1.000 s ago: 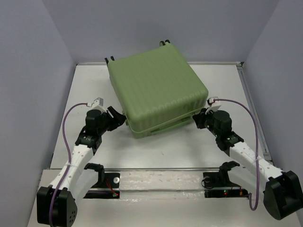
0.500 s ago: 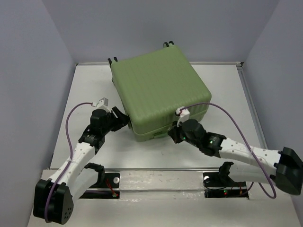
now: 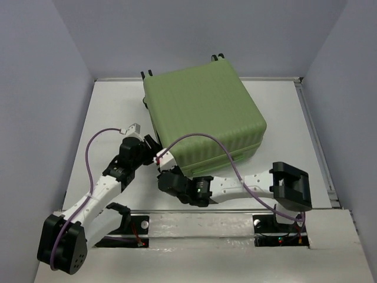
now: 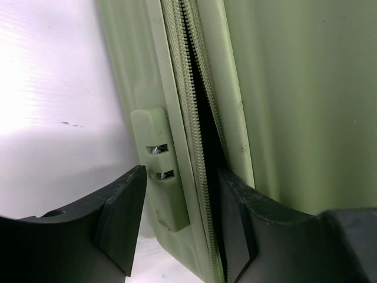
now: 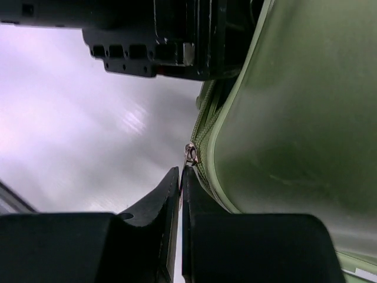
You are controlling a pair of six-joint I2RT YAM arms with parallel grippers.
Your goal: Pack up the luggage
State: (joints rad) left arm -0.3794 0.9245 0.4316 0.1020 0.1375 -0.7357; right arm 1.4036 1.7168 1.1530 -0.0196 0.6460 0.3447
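Observation:
The luggage [image 3: 203, 118] is a large light-green ribbed suitcase lying lid down on the white table, slightly turned. My left gripper [image 3: 154, 145] is open at its near left corner. In the left wrist view one finger is wedged into the open zipper gap [image 4: 203, 118] and the other stands outside the green lock block [image 4: 159, 168]. My right gripper [image 3: 165, 174] reaches across to the same corner and is shut on the metal zipper pull [image 5: 190, 154], with the suitcase shell [image 5: 294, 118] just to its right. The wheels [image 3: 217, 56] show at the far edge.
Grey walls enclose the table on the left, back and right. A metal rail [image 3: 200, 211] runs along the near edge by the arm bases. The left arm's body [image 5: 171, 35] hangs close above my right gripper.
My right arm has swung from the suitcase's near right corner along the front edge to the near left corner. The suitcase has turned and shifted a little to the right. My left gripper followed its corner.

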